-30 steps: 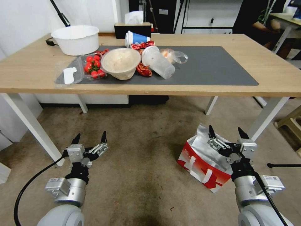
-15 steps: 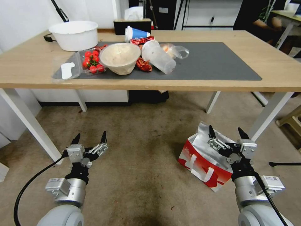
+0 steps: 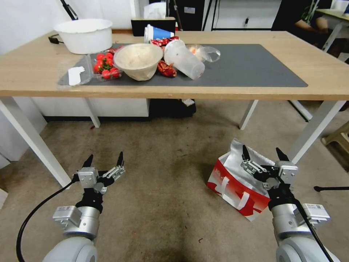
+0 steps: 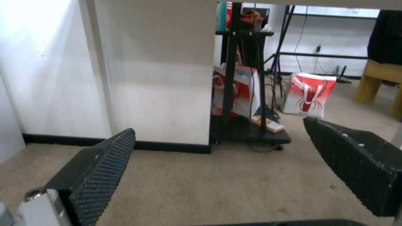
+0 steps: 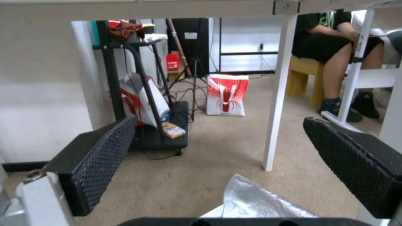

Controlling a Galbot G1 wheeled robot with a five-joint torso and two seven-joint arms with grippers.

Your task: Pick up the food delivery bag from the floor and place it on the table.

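The food delivery bag [image 3: 232, 183], white and red with a silver foil top and white strap handles, stands on the floor [image 3: 163, 171] at the right, just before the table's right leg. Its foil top [image 5: 251, 201] shows in the right wrist view. My right gripper [image 3: 262, 154] hovers open just above the bag's foil opening, nothing between its fingers. My left gripper [image 3: 104, 160] hangs open over bare floor at the left. The light-wood table [image 3: 327, 69] with its dark grey mat [image 3: 254, 65] stretches across ahead of me.
On the table's left half lie a white tub [image 3: 84, 34], a box of cherry tomatoes [image 3: 105, 67], a paper bowl [image 3: 138, 60], cups and wrappers. White table legs [image 3: 31, 143] stand left and right [image 3: 314, 127]. A black rod [image 3: 331, 188] lies on the floor at right.
The whole head view has shifted, so the table sits higher and the floor shows more; the camera moved. Both grippers hold the same places and stay open.
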